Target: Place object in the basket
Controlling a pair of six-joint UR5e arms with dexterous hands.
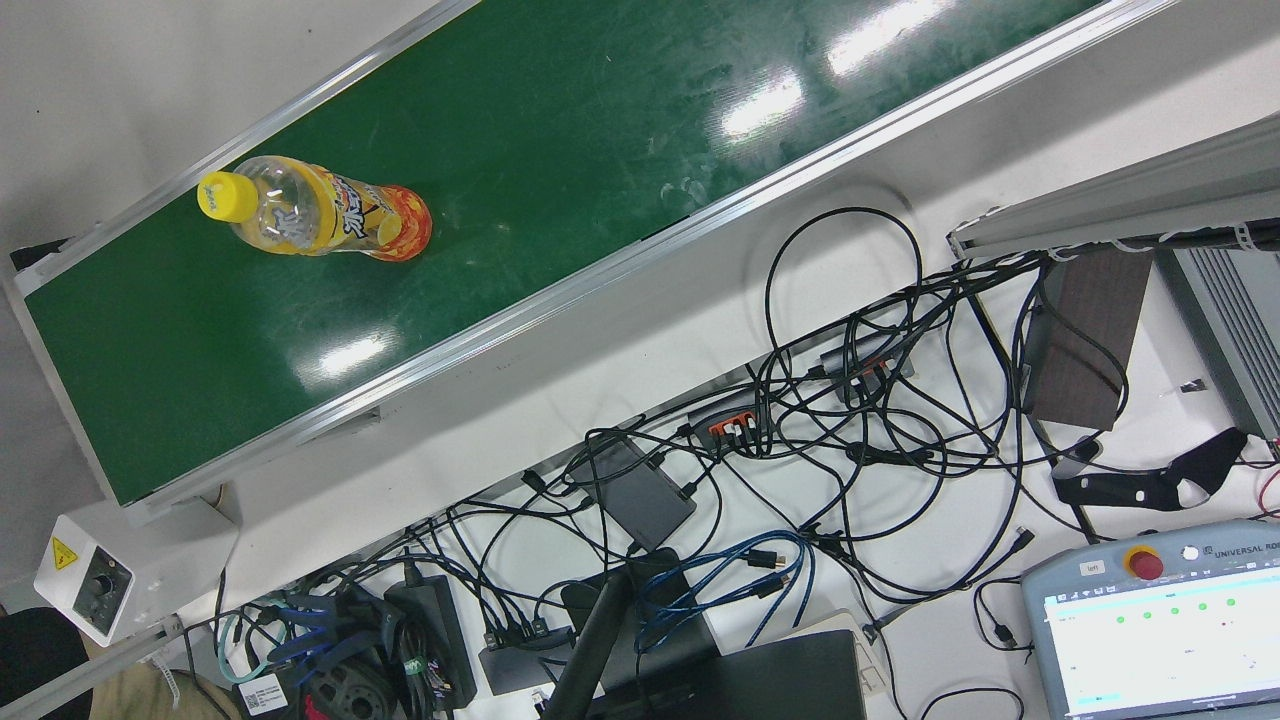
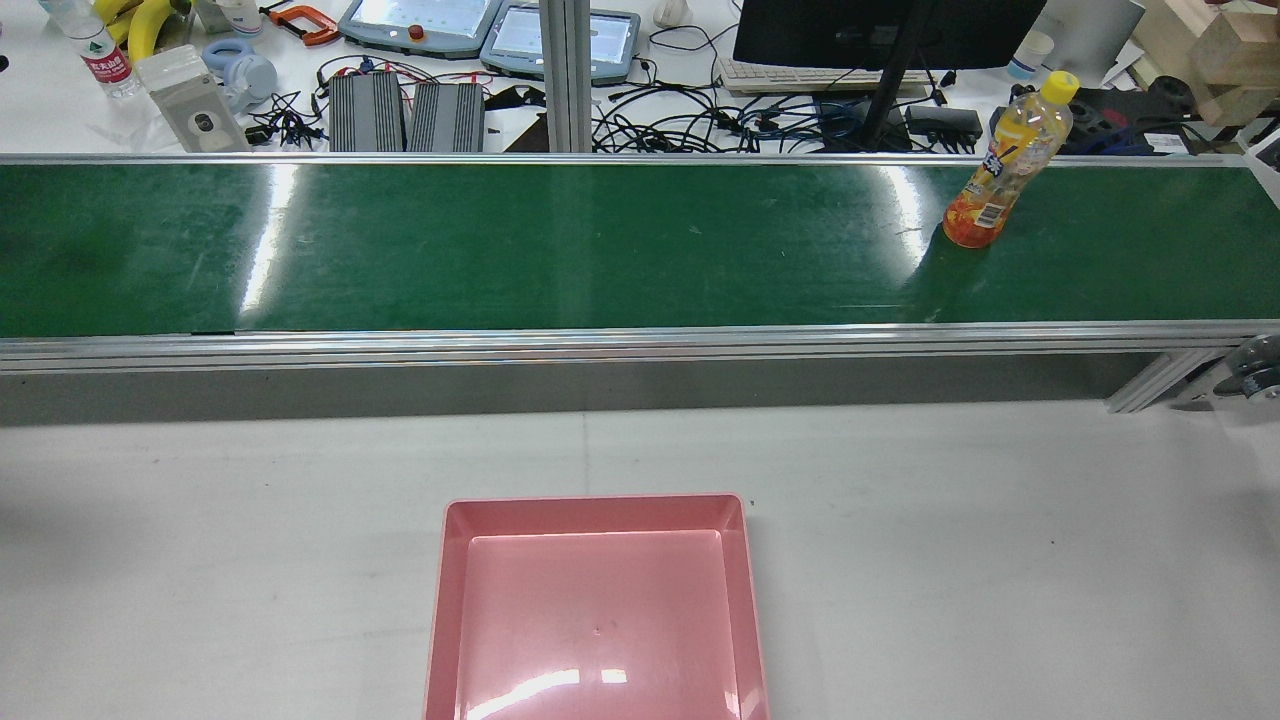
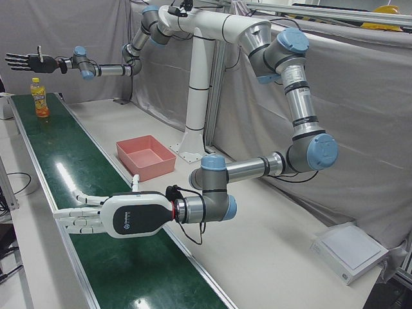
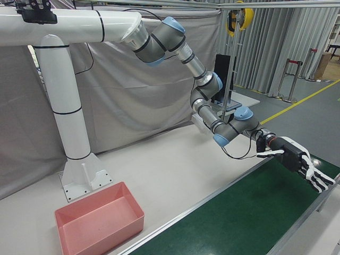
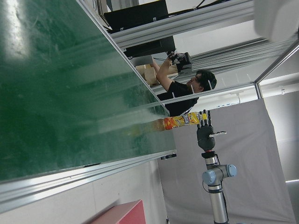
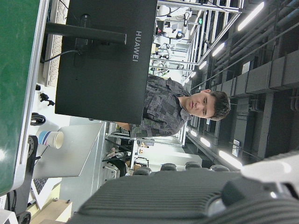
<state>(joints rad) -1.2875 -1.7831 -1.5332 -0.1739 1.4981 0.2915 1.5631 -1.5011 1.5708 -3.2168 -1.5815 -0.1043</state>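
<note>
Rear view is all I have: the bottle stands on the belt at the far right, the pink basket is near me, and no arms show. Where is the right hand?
Observer: The right hand hangs in the air close to the bottle, higher than its cap. Its fingers are spread and it holds nothing.
Operator: And the left hand?
Observer: The left hand is low over the conveyor belt toward the opposite end. It is also open and is far from the bottle.
</note>
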